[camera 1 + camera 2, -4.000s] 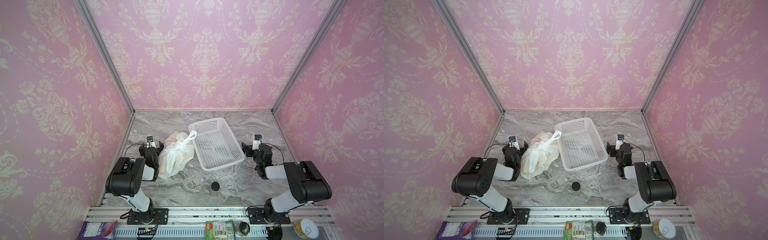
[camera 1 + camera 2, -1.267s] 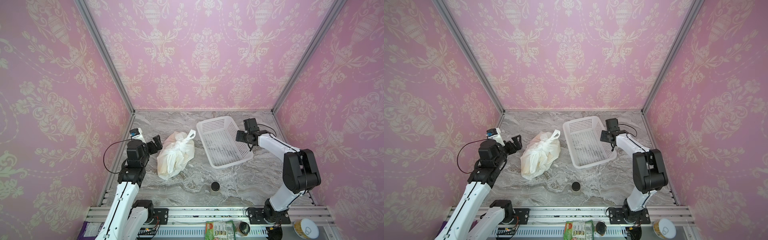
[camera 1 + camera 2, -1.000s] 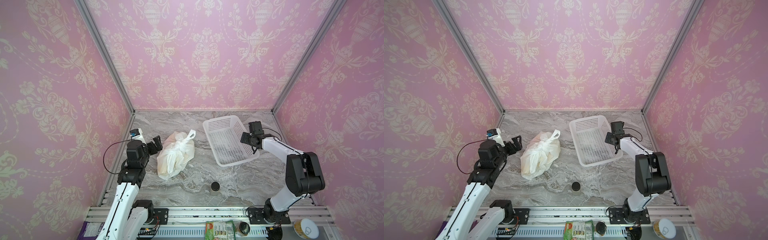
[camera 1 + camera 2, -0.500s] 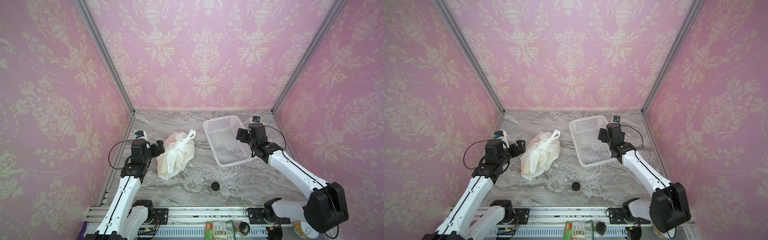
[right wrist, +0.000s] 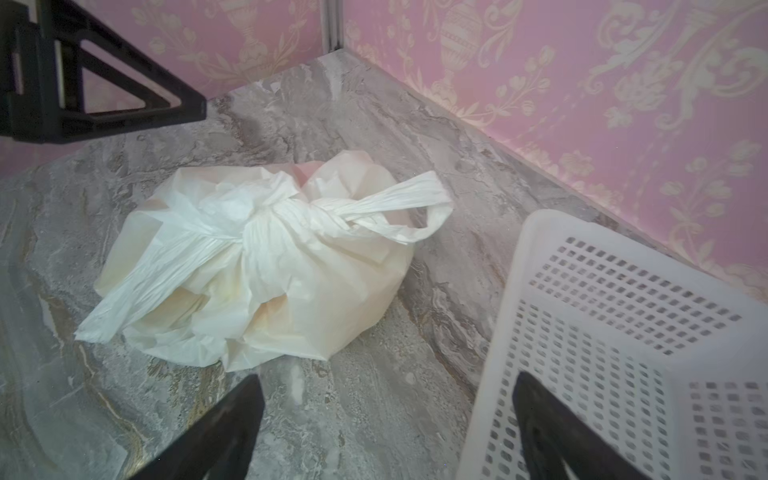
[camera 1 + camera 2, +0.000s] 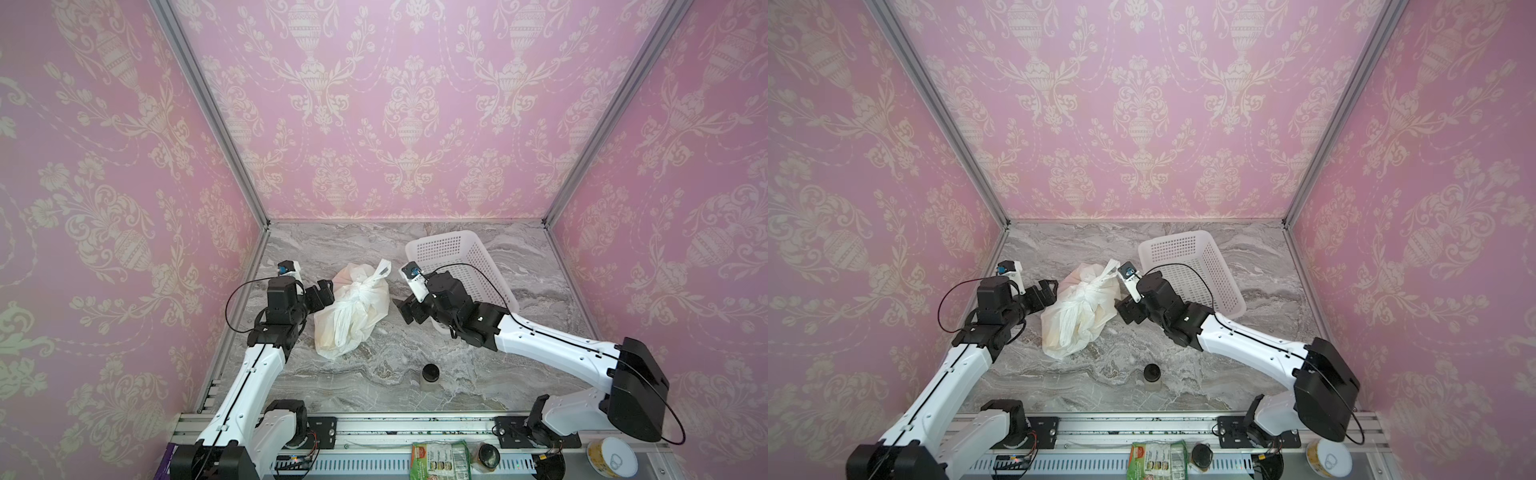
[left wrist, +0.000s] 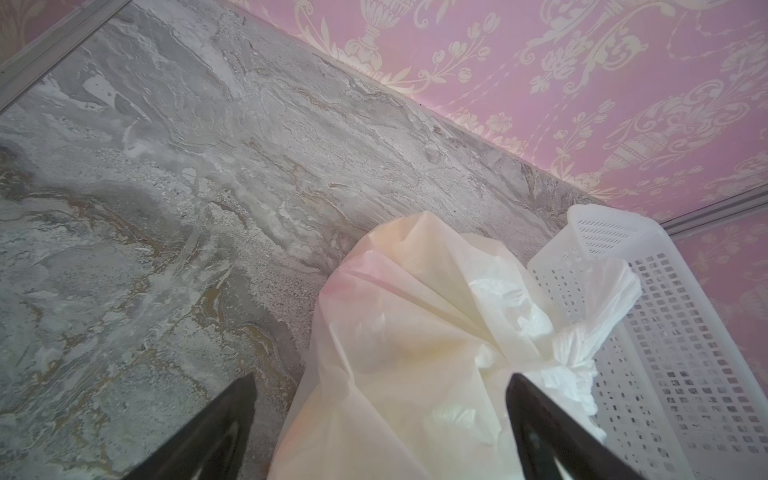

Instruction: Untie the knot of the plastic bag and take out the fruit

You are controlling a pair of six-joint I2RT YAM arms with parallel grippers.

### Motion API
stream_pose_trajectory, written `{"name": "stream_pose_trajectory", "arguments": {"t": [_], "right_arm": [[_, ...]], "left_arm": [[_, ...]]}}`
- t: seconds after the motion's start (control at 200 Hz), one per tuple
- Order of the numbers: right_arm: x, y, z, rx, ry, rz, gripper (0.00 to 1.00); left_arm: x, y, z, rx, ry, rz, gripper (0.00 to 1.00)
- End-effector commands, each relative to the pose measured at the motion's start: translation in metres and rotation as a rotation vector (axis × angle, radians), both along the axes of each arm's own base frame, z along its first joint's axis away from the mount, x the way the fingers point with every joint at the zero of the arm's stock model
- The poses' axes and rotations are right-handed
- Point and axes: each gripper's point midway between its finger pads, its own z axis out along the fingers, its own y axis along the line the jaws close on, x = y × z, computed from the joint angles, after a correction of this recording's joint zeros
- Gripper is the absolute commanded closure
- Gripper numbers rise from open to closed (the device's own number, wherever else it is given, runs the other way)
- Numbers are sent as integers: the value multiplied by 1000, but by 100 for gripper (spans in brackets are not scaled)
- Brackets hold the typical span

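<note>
Translucent white plastic bag [image 6: 353, 311], just left of the basket [image 6: 444, 249], hides its fruit. The right wrist view shows the knot [image 5: 286, 212] whole. The left gripper [image 6: 324, 293], farthest from the basket, and the right gripper [image 6: 405, 311], at its near corner, both gape empty.

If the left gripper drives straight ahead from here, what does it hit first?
The plastic bag: its bulging side lies dead ahead between the open jaws of the left gripper, with the knot off toward one jaw. Depth is hard to judge.

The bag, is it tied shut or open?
Tied shut. The right wrist view shows a twisted knot closing the top of the bag; no opening shows.
</note>
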Motion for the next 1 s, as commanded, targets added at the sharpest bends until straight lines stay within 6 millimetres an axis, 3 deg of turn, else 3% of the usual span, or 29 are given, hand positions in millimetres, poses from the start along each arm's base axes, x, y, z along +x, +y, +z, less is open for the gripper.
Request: {"name": "stream_pose_trajectory", "arguments": {"t": [0.0, 0.025, 0.04, 0.07, 0.2, 0.4, 0.53, 0.58, 0.701, 0.746, 0.786, 0.996], "right_arm": [[5, 40, -1, 21, 17, 91, 8], [6, 45, -9, 14, 36, 95, 9], [11, 51, -1, 32, 26, 95, 9], [15, 58, -4, 34, 33, 92, 10], [30, 73, -20, 1, 51, 79, 14], [35, 93, -35, -1, 79, 123, 24], [34, 99, -39, 6, 92, 149, 41], [35, 99, -40, 5, 88, 143, 52], [36, 93, -45, 13, 77, 115, 88], [37, 90, -45, 26, 68, 99, 96], [37, 88, -46, 41, 61, 93, 100], [32, 90, -41, 82, 43, 124, 100]], "left_arm": [[0, -9, 7, -48, -35, -33, 5], [-1, -9, 7, -48, -37, -33, 5], [-1, -9, 7, -48, -40, -32, 5], [-2, -8, 7, -46, -47, -32, 5], [-3, -8, 11, -46, -67, -30, 5], [-2, -10, 9, -46, -67, -40, 6], [-6, -15, 9, -56, -74, -64, 6], [-6, -18, 9, -60, -76, -73, 6], [-8, -27, 7, -67, -71, -110, 6], [-8, -32, 6, -67, -68, -127, 6], [-9, -36, 4, -63, -62, -143, 7], [-15, -56, 1, -31, -60, -221, 7]]}}
